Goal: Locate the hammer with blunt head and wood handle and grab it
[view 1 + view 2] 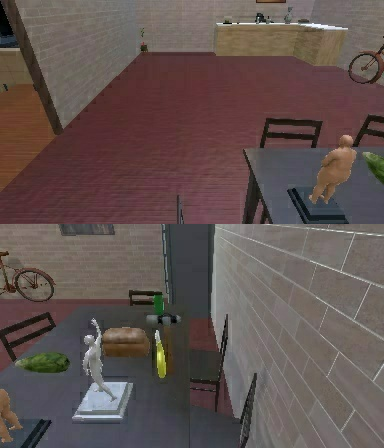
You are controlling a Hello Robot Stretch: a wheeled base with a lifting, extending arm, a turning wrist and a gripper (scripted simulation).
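Note:
A dark table [150,414] carries several things in the arm side view. At its far end lies a small dark and pale thing [165,319] whose shape I cannot make out. Beside it stands a green bottle-like thing [158,301]. A slim yellow-green thing [159,356] lies near the middle, next to a brown loaf [126,340]. The same table [290,170] sits at the forward view's lower right.
On the table stand a white statue [93,359] on a pale base, a green leafy lump [42,363] and an orange figure [333,170]. Dark chairs [212,359] line the table. A brick wall [310,314] runs close by. A bicycle [25,279] and a far counter [280,40] stand beyond open red floor [170,120].

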